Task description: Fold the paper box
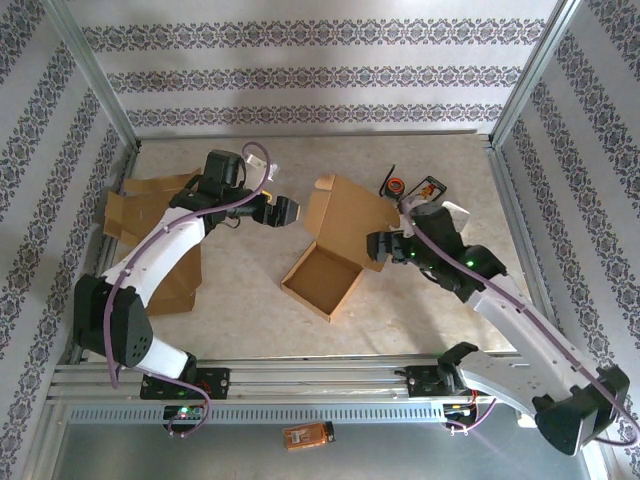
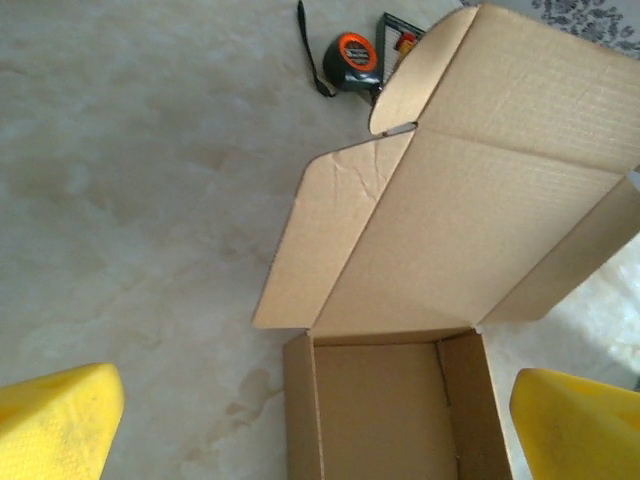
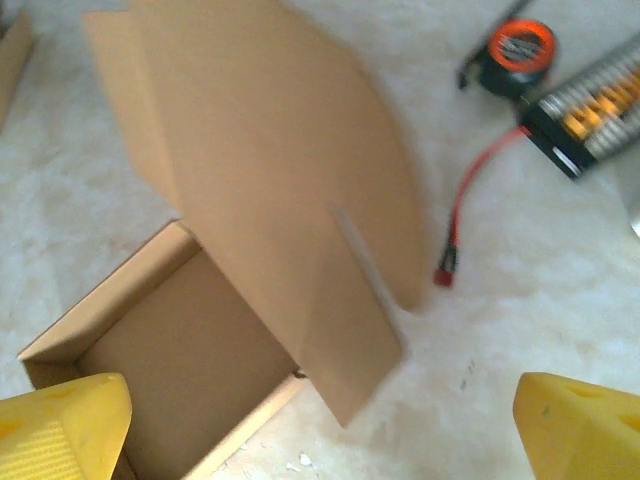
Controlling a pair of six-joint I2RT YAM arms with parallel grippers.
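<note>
**Top external:** fixed high behind the arm bases, looking down and forward across the whole table [image 1: 250, 310] to the back wall.

**Left wrist:** close above the paper box [image 2: 450, 230], looking down past its own yellow fingertips [image 2: 55, 425] toward the tape measure [image 2: 352, 58].

**Right wrist:** equally close, looking down on the paper box [image 3: 260, 170] from its other side.

**Shared:** all three views take in the box, and both wrist views also take in the tape measure [image 3: 520, 45].

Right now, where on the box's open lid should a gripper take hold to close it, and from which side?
Probably the free far edge of the lid, pinched from above: it stands raised off the tray, hinged at the tray's back wall, so that edge gives most leverage.
</note>
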